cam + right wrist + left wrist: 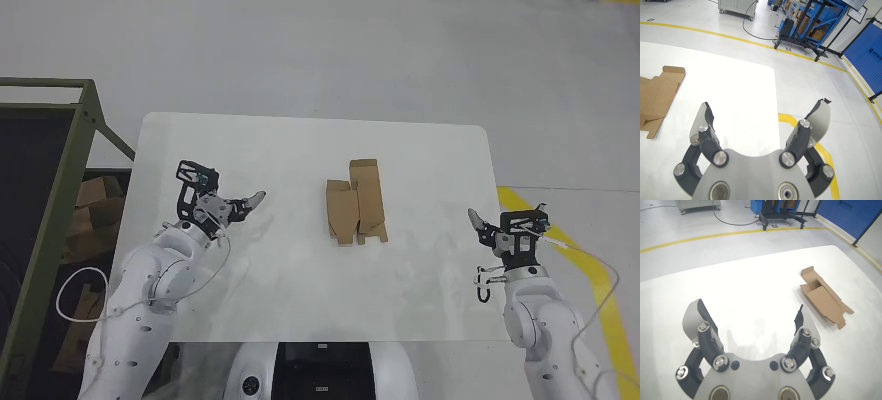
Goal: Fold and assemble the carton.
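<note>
the carton (356, 203) lies untouched, well apart, between the wide-open left gripper (750, 306) and wide-open right gripper (764, 103).

Left gripper (751, 303) and right gripper (766, 101), jaws spread wide

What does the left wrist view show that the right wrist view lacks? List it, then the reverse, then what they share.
Left wrist view: the left gripper, jaws apart, and the whole carton, one end slightly open. Right wrist view: the right gripper, jaws apart over the edge of the table. Shared: the brown carton lying untouched on the white table.
</note>
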